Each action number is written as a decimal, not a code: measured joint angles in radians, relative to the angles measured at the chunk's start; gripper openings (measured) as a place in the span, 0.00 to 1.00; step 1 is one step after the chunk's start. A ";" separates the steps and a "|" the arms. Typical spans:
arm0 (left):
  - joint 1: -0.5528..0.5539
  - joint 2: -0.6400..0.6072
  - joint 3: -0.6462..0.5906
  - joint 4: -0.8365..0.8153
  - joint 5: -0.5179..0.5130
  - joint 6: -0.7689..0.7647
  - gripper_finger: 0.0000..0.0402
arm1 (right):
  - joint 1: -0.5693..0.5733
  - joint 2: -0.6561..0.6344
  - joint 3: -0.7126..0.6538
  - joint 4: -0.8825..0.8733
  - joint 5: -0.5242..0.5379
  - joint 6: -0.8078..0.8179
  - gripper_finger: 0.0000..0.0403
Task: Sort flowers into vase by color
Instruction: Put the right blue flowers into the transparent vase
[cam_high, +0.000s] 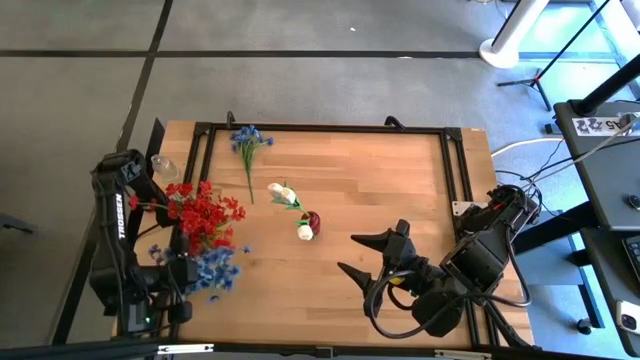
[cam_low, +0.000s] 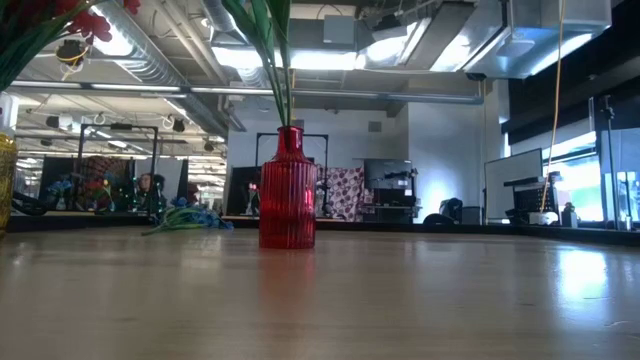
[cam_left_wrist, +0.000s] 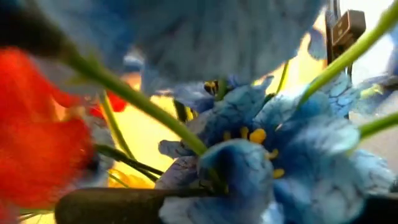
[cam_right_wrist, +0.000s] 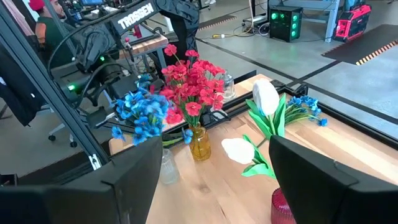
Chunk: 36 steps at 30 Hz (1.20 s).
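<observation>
A blue bunch (cam_high: 212, 268) stands at the table's near left, its stems running down to a clear vase (cam_right_wrist: 166, 167). My left gripper (cam_high: 185, 272) is right beside it, and the blooms (cam_left_wrist: 249, 155) fill the left wrist view. Red flowers (cam_high: 205, 212) stand in an amber vase (cam_right_wrist: 199, 144). White tulips (cam_high: 285, 193) stand in a red vase (cam_low: 287, 190) at mid-table. A loose blue sprig (cam_high: 248, 140) lies flat near the far edge. My right gripper (cam_high: 362, 255) is open and empty, right of the red vase.
A black frame (cam_high: 330, 128) runs along the table's far edge and both sides. An empty clear glass (cam_high: 163, 165) stands at the far left corner. Bare wood lies between the red vase and my right gripper and across the far right.
</observation>
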 joint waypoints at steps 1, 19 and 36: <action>-0.006 0.000 -0.016 0.017 -0.002 0.001 0.05 | 0.000 0.000 0.000 -0.003 0.000 0.000 0.74; -0.009 -0.037 -0.049 0.055 0.209 -0.004 0.31 | 0.000 0.000 0.000 -0.013 -0.001 -0.003 0.74; 0.041 -0.042 0.199 0.040 0.427 0.178 0.46 | -0.017 0.000 0.000 -0.078 -0.012 0.003 0.74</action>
